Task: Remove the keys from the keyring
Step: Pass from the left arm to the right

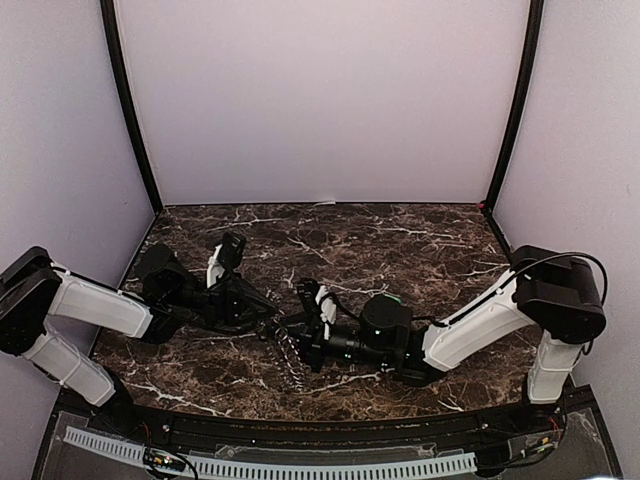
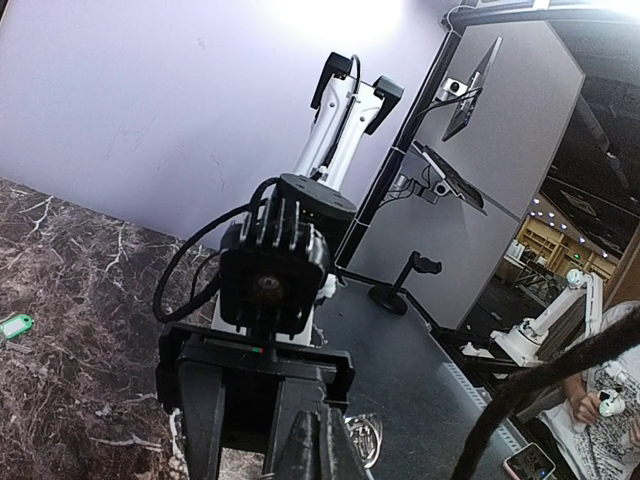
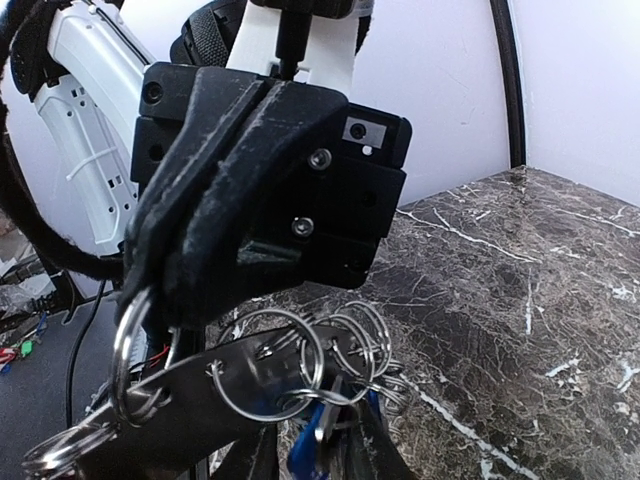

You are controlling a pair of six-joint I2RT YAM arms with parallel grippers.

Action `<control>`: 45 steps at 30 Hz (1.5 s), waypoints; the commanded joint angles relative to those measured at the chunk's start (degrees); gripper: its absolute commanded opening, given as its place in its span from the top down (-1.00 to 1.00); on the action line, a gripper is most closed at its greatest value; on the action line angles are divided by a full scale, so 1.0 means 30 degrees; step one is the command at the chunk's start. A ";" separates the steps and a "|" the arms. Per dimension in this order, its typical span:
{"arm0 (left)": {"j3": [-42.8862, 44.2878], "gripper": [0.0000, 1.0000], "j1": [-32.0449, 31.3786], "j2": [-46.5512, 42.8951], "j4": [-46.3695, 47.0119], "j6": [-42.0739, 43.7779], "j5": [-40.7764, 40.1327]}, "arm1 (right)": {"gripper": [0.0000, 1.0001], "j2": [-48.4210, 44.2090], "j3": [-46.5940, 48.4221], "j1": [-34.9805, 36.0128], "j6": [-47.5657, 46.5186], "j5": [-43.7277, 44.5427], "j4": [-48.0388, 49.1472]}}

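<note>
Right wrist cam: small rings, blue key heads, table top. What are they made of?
Small rings: polished metal wire, probably steel; bright mirror glints.
Blue key heads: likely plastic; saturated colour, mostly hidden.
Table top: dark brown with white veining, glossy; real marble or printed laminate, cannot tell.

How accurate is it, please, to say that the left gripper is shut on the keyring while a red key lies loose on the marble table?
Not quite: the loose key on the marble table is green, not red, as the left wrist view shows. The left gripper is indeed shut on the keyring.
</note>
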 commanded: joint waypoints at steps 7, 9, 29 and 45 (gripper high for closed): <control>-0.0126 1.00 0.0133 -0.0178 0.0992 -0.0054 0.0102 | 0.67 0.0265 0.0148 0.0173 -0.0338 0.0580 0.0349; -0.0135 1.00 0.0131 -0.0224 0.0815 0.0082 0.0021 | 0.74 0.0163 -0.0043 0.0188 -0.0329 0.0745 0.0439; 0.0025 1.00 0.0160 -0.0562 -0.2069 0.2275 -0.0561 | 1.00 -0.1377 -0.2277 0.0175 -0.0091 0.2347 0.1088; -0.0041 1.00 0.0148 0.1821 -0.4467 0.5300 -0.1803 | 1.00 -0.4055 -0.3452 0.0217 0.0961 0.3444 -0.3799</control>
